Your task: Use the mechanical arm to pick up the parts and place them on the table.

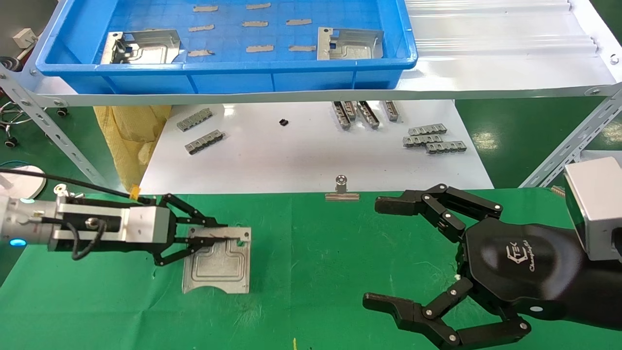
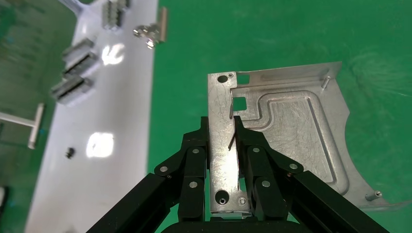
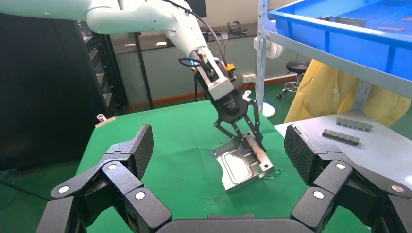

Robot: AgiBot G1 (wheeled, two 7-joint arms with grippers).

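Note:
A silver sheet-metal part rests on the green table at front left, tilted, with its rim side lifted and its curved edge low. My left gripper is shut on that part's bent rim. In the left wrist view the gripper has its two fingers clamped on either side of the rim strip of the part. The right wrist view shows the same part held by the left gripper. My right gripper hovers open and empty at front right. Two more parts lie in the blue bin.
The blue bin sits on a raised shelf at the back, with several thin grey strips inside. Small grey notched bars lie on the white surface beyond the green cloth. A binder clip sits at the cloth's edge. A yellow bag hangs at left.

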